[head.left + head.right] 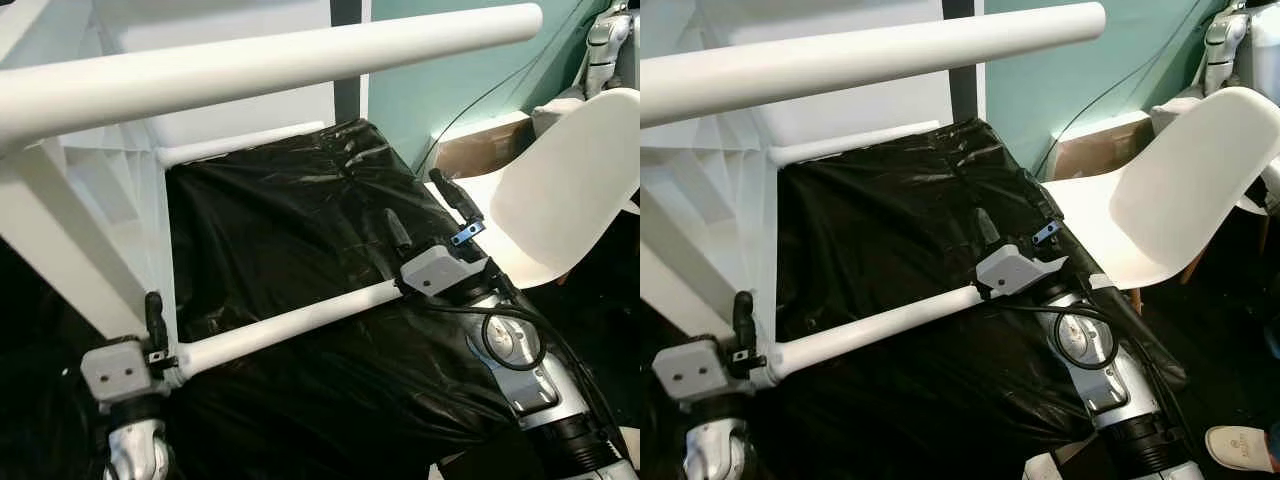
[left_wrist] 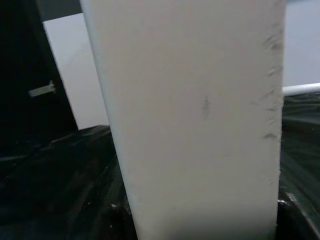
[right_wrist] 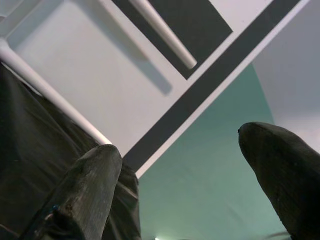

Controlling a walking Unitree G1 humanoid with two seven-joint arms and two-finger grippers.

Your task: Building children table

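White table, on its side over black sheet, legs sideways: left pincer clamps the tabletop's edge by the near leg's base, right pincer gapes at its tip (rigid, smooth, probably light; best gripped low near the joint).

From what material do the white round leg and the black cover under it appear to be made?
White round leg: probably painted wood, going by its smooth matte surface; the paint hides any grain, so plastic is possible. Black cover: thin plastic film, glossy and finely wrinkled.
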